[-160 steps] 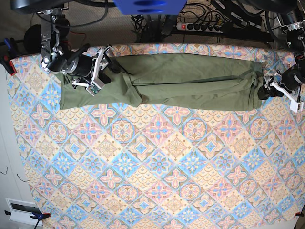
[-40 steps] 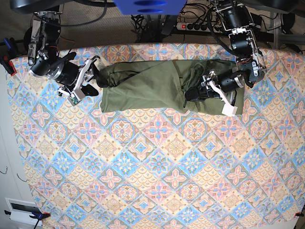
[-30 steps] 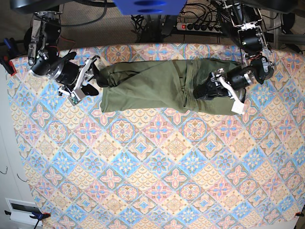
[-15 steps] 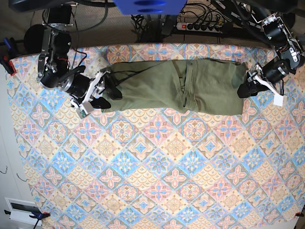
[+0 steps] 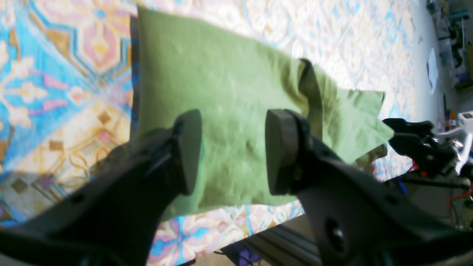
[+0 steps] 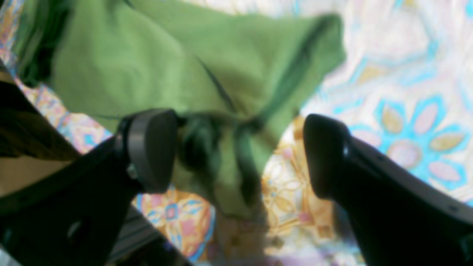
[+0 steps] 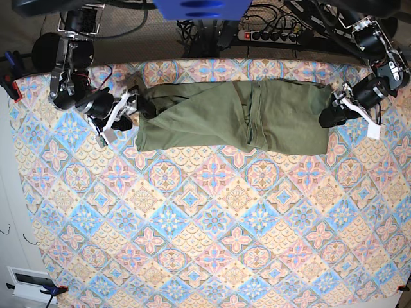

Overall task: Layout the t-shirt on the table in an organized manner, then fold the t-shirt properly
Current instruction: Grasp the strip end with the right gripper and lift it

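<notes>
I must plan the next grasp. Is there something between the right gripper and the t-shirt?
Nothing visible. The right gripper is open at the end of the t-shirt, with only crumpled shirt cloth and bare table between its fingers.

No readable txt, labels, brands or nos. anywhere in these views.

T-shirt (image 7: pixel 231 115): soft matt olive cloth, wrinkly, with creased folds near its middle. Desk (image 7: pixel 212 237): covered in a flat matt printed cloth, pink, blue and beige tile pattern, smooth-looking. Left hand (image 5: pixel 232 151) and right hand (image 6: pixel 236 155): black matt plastic fingers, with smooth, slightly sheeny grey pads (image 5: pixel 277 147).
</notes>
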Available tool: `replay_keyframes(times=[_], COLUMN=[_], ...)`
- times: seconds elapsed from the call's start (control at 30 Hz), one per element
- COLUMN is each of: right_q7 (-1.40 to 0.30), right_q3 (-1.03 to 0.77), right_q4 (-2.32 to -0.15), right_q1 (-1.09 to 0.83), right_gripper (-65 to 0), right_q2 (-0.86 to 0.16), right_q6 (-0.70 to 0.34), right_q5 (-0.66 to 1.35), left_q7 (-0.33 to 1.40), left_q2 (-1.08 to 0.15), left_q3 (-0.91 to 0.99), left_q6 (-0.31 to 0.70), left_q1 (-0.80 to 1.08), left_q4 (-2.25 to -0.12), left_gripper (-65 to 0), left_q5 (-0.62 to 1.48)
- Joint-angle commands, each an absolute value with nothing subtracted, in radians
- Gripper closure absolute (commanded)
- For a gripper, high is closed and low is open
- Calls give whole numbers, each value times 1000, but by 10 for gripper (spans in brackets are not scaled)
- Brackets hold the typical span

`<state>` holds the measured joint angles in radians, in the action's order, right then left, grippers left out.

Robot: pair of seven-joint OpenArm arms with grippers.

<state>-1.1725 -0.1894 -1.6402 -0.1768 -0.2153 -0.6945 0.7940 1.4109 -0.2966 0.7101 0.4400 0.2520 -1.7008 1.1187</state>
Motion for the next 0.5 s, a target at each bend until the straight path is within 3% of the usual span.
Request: replay_keyframes(times=[0.0,0.47], right_q7=[-1142,-1145], right_q3=[-208,-245], right_q4=[-1644,-1478], right_q1=[-153,-153], right_gripper=[-514,-514], right_q2=[-231,-148], right_q6=[-698,-698], right_q5=[828,828], left_q7=[1396,1396], left_q2=[-317,-317], left_q3=[716,716], left_q6=[444,444], left_q1=[243,242], left_q4=[-1716,-1704], left_gripper=[-276,-276], left_q5=[1141,1141])
